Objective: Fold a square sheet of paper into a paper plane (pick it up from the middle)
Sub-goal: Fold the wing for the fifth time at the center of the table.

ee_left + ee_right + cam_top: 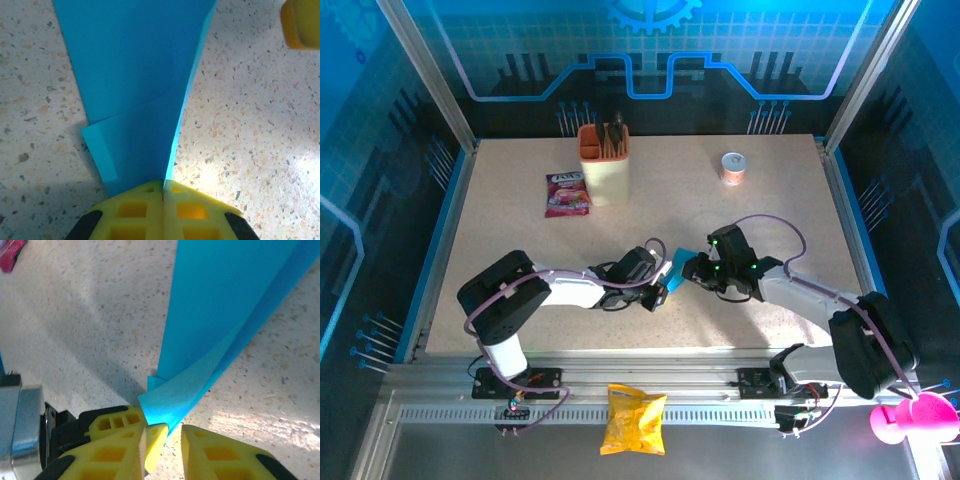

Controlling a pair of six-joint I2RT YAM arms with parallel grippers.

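My left gripper (pixel 163 186) is clamped tight, its yellow jaws pressed together on the narrow end of the folded cyan-blue paper (pixel 135 75). From that pinch the paper widens away from me, with one layer folded over another and a slanting crease across it. One yellow finger (pixel 301 22) of my right gripper sits just beyond the paper's far side.

My right gripper (pixel 175 432) has its jaws a little apart. A curled corner of the paper (pixel 220 305) reaches down to the gap between them, and they are not pressed onto it.

From above, my two grippers, left (pixel 658 292) and right (pixel 692 270), face each other with the paper (pixel 678 262) between them. It is midway between the left and right edges of the speckled table (pixel 790 200) and nearer the near edge than the far one.

Well apart, toward the far edge, an orange-cream holder (pixel 604 165) stands upright with dark sticks in it. A pink-purple snack packet (pixel 566 194) lies just beside it on its left. A small round orange-and-white cup (pixel 733 167) stands toward the far right corner. A yellow crisp bag (pixel 634 418) lies off the table, on the rail past the near edge, between my two bases.
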